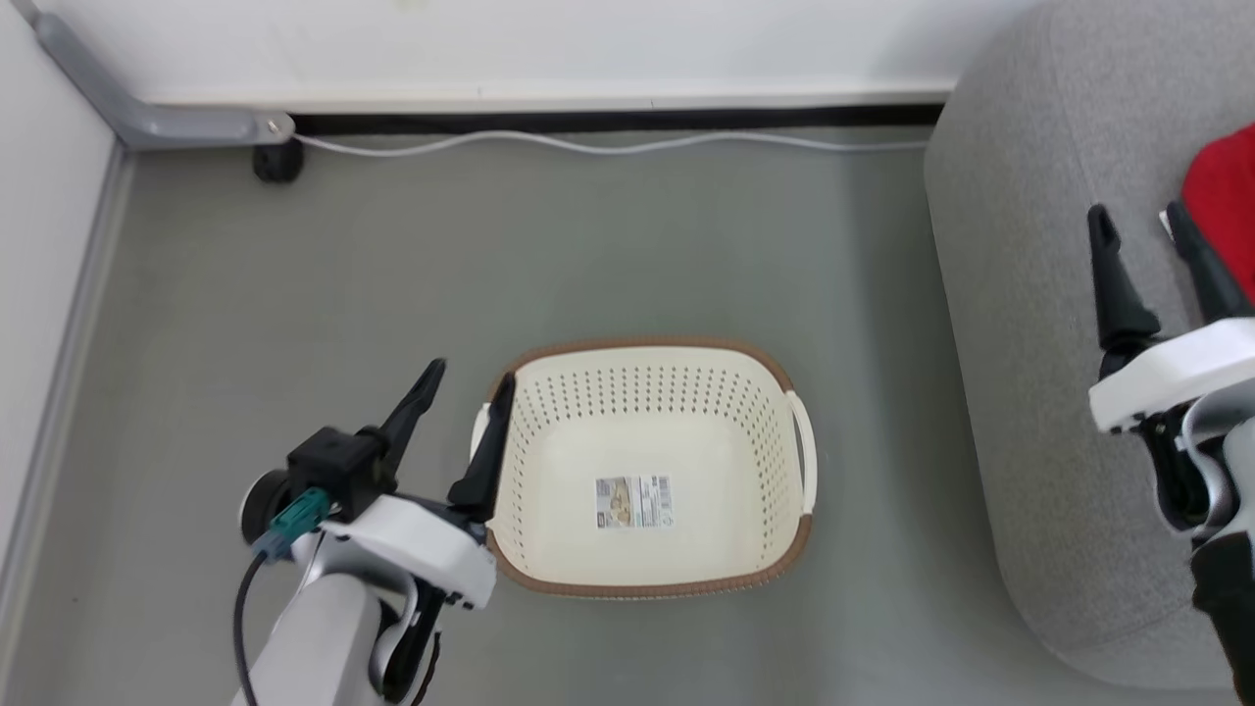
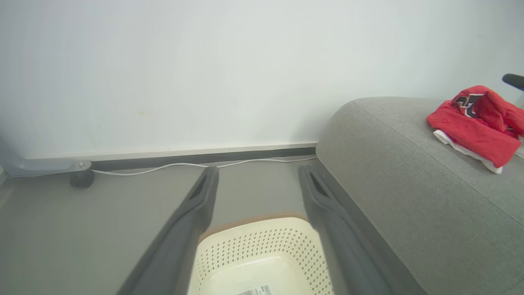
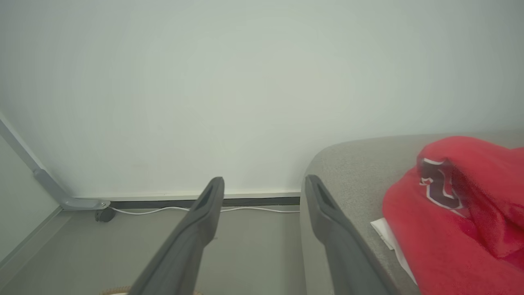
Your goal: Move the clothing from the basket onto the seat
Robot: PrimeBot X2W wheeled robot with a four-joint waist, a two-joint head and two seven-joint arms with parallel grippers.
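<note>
Head view looks down on a grey floor [image 1: 392, 275] with the cream perforated basket [image 1: 647, 392] near the middle, a barcode sticker [image 1: 634, 502] showing on its bare bottom. My left gripper [image 1: 469, 378] hovers at the basket's left rim, dark fingers spread apart and grasping nothing. To the right stands the grey seat [image 1: 1029, 294]. The red clothing [image 1: 1226, 196] lies bunched on top of it, at the far right. My right gripper [image 1: 1137, 216] hangs over the seat just beside the clothing, jaws released, nothing between them. A white cable [image 1: 588, 145] runs along the far wall.
</note>
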